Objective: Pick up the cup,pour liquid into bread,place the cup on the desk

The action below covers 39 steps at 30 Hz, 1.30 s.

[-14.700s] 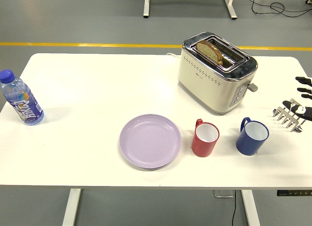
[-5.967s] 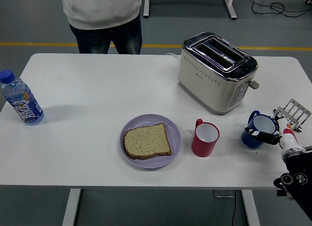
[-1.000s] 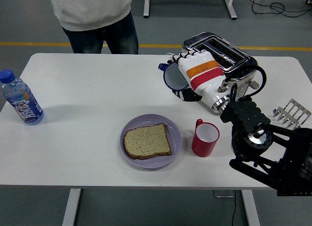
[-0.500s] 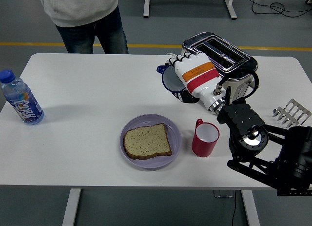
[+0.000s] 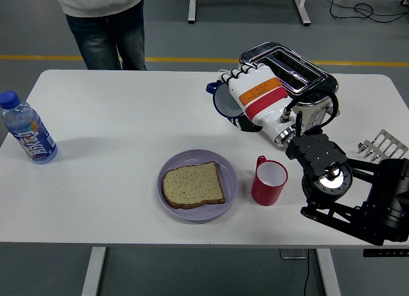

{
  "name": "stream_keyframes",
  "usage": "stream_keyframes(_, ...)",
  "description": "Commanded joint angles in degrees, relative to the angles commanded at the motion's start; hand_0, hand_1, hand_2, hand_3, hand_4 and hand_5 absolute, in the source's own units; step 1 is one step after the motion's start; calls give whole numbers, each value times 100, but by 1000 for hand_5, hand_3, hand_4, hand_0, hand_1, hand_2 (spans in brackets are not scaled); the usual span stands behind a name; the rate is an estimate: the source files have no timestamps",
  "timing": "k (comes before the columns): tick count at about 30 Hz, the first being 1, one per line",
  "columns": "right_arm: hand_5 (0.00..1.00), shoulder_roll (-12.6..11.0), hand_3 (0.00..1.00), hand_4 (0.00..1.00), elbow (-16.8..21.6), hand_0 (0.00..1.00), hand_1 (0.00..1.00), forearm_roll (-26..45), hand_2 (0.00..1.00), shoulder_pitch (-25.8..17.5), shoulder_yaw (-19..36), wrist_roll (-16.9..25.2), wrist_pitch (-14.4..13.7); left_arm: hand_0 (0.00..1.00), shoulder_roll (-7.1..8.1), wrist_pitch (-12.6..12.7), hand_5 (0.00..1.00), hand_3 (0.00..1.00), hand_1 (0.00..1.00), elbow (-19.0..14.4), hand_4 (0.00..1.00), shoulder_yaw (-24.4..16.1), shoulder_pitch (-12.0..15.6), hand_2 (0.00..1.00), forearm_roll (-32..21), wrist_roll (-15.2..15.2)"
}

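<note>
My right hand [image 5: 246, 99], white with an orange and a red band, is shut on the blue cup [image 5: 223, 102]. The cup is held in the air, tilted a little with its white inside facing up, above the table in front of the toaster. It is up and to the right of the bread slice [image 5: 192, 185], which lies on the lilac plate [image 5: 227, 170]. A red cup [image 5: 268, 180] stands upright just right of the plate. My left arm is not in view.
A cream and chrome toaster [image 5: 295, 88] stands behind my hand. A water bottle [image 5: 27, 131] stands at the left edge. A metal toast rack [image 5: 381, 148] sits at the right edge. A person [image 5: 105, 18] stands at the far side, hands out of view.
My hand with the blue cup has held nearly still over the last second, shifting slightly. The person has stepped further left. Earlier, the cup was lifted from the table's right side.
</note>
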Motion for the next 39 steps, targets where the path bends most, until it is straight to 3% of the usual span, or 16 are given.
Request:
stream_keyframes(11,82,18,500,623,-59,327,304,0,460,19,-103,-178,-173,706,-7,10,998,579,720,2,279,-55,22,734,89,43)
stream_keyframes(22,39,-118,503,601,150,336,310,0,464,-112,308,199,-64,706,0,7,998,579,721,3,279,-80,23,734,138,58)
stream_keyframes(26,39,-231,503,601,261,336,310,44,464,-215,549,500,-234,706,2,5,998,579,721,3,279,-75,16,734,133,57)
stream_keyframes(32,27,-469,503,604,453,340,310,1088,466,-384,875,1050,-261,707,5,0,998,581,721,3,280,-85,10,734,148,64)
stream_keyframes(33,21,-544,504,609,512,395,334,1279,471,-425,946,1156,-228,706,7,-1,998,579,721,4,280,-94,7,733,166,69)
stream_keyframes(39,18,-943,508,611,834,391,337,2489,473,-632,1352,1505,58,706,12,-5,998,580,721,7,280,-80,3,734,160,57)
